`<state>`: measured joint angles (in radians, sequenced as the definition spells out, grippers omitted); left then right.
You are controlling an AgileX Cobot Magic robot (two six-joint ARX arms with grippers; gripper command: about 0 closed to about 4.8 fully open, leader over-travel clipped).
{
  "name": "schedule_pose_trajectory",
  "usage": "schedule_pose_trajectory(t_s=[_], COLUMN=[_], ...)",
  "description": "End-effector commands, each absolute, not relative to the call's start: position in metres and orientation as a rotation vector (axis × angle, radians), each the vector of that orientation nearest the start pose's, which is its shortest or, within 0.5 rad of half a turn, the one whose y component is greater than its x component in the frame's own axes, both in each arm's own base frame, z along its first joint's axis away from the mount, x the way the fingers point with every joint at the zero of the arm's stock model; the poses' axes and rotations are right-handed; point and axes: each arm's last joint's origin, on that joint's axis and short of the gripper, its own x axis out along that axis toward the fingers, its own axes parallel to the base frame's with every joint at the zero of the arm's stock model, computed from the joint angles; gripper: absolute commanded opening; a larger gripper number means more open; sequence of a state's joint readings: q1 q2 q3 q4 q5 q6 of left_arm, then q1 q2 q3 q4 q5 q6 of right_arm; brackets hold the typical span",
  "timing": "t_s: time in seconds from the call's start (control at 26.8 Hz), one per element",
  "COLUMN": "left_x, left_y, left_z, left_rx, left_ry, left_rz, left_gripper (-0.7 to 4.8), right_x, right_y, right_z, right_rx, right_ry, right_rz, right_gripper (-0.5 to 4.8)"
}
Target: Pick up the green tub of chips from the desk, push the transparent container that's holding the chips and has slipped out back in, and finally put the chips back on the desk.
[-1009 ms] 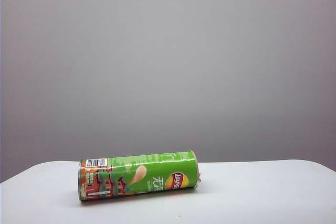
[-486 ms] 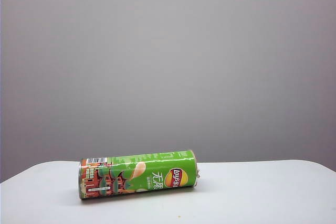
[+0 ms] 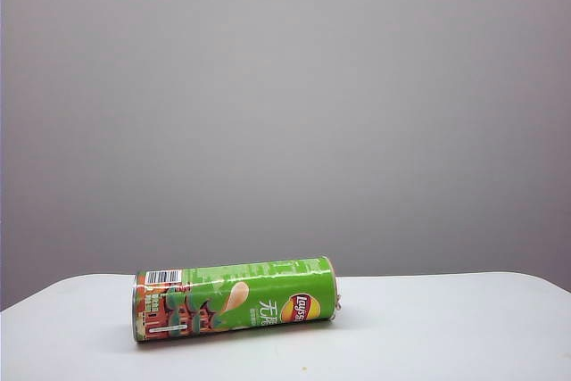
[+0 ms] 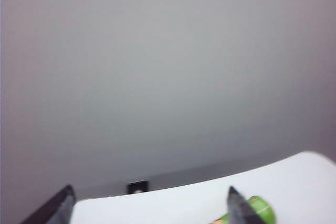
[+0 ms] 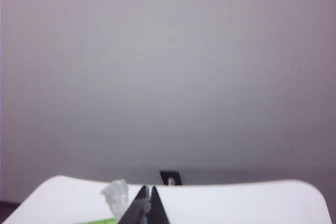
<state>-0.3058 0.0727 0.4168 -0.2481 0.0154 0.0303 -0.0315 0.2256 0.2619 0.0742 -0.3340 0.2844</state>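
The left gripper (image 4: 149,205) stood released, jaws wide apart; the green tub of chips (image 4: 258,211) lay just behind one fingertip (image 4: 237,208) — mostly cut off by the frame edge. The right gripper (image 5: 146,203) was clenched on nothing, with a scrap of clear plastic beside its tips, too blurred to identify. From the exterior view neither gripper showed; the tub lay on its side across the desk (image 3: 446,327), long axis left to right, red-brown end leftward.
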Motion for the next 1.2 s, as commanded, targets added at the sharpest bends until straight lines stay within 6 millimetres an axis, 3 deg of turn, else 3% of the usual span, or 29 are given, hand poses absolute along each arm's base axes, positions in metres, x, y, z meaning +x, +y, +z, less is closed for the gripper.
schedule_pose_trajectory(t_s=[0.04,0.19,0.52,0.71,0.82,1.08,1.2], left_x=[0.067,0.070,0.076,0.084,0.087,0.090,0.093], left_y=[-0.022,-0.024,-0.026,-0.027,-0.027,-0.019,-0.012], left_z=[0.258,0.234,0.222,0.199,0.191,0.185,0.182], left_rx=[-0.066,-0.077,-0.080,-0.071,-0.057,-0.027,-0.036], left_ry=[-0.073,-0.113,-0.108,-0.063,-0.042,-0.032,-0.044], left_rz=[-0.342,-0.382,-0.385,-0.342,-0.306,-0.203,-0.187], left_gripper=[3.70,3.62,3.38,3.35,2.44,2.36,1.66], right_x=[0.092,0.080,0.090,0.096,0.097,0.097,0.097], right_y=[0.007,0.007,0.007,0.005,0.003,0.001,0.001], right_z=[0.241,0.228,0.199,0.176,0.172,0.164,0.162], right_rx=[0.254,0.265,0.277,0.292,0.279,0.261,0.262], right_ry=[-0.158,-0.224,-0.150,-0.085,-0.057,0.009,0.034], right_rz=[0.327,0.340,0.327,0.270,0.178,0.125,0.111], right_gripper=[-0.06,-0.06,-0.06,-0.06,-0.06,-0.06,-0.06])
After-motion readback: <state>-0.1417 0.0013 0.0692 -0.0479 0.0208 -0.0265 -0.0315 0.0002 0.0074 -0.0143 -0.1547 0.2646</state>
